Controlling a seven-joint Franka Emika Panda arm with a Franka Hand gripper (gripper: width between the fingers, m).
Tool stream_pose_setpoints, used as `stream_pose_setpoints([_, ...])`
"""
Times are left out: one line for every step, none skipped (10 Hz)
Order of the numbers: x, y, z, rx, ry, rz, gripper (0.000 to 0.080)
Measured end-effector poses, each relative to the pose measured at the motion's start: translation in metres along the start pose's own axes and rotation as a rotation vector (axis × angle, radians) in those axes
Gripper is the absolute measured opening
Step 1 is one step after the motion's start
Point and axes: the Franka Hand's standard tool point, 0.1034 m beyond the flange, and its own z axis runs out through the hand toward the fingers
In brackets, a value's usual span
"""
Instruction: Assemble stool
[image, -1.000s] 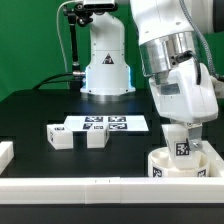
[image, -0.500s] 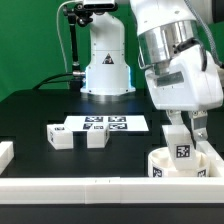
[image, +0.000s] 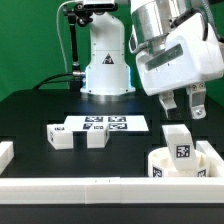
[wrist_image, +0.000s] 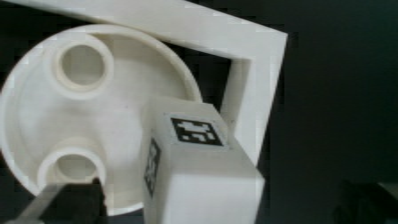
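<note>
We are hovering our gripper (image: 183, 108) released and empty, fingers spread, above the upright leg (image: 178, 146) standing on the round seat (image: 157, 167) at the near side, on the exterior view's right. Two spare legs (image: 58, 136) are lying toward that view's left, near the marker board (image: 100, 123).

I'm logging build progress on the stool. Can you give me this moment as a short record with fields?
gripper: the gripper is open and empty, above the mounted leg and apart from it
seat: the seat lies flat in the corner of the border rails, at the exterior view's right
mounted leg: the mounted leg stands upright on the seat
sockets: two round sockets show empty in the wrist view
loose legs: two loose legs lie on the table by the marker board
</note>
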Motion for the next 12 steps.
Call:
stream_pose_setpoints([-0.0002, 0.0001, 0.0003, 0.0, 0.0, 0.0, 0.0649])
stream_pose_setpoints([-0.0002, 0.0001, 0.0003, -0.001, 0.001, -0.036, 0.0649])
stream_pose_setpoints([-0.0008, 0.0, 0.0001, -0.002, 0.001, -0.11, 0.0649])
stream_pose_setpoints([-0.0059, -0.0006, -0.0014, -0.024, -0.007, -0.236, 0.0649])
stream_pose_setpoints([-0.005, -0.002, -0.0034, -0.026, -0.002, -0.375, 0.0649])
stream_pose_setpoints([-0.0038, -0.0018, -0.0032, -0.034, 0.004, -0.504, 0.0649])
stream_pose_setpoints([-0.0049, -0.0015, -0.0021, -0.044, 0.009, -0.616, 0.0649])
stream_pose_setpoints([-0.0057, -0.0014, 0.0002, -0.053, 0.011, -0.754, 0.0649])
stream_pose_setpoints([-0.0049, -0.0012, 0.0002, -0.053, 0.01, -0.774, 0.0649])
stream_pose_setpoints([-0.0044, -0.001, 0.0005, -0.055, 0.008, -0.859, 0.0649])
stream_pose_setpoints([-0.0042, -0.0009, 0.0006, -0.056, 0.006, -0.937, 0.0649])
stream_pose_setpoints([-0.0041, -0.0009, 0.0005, -0.056, 0.004, -1.003, 0.0649])
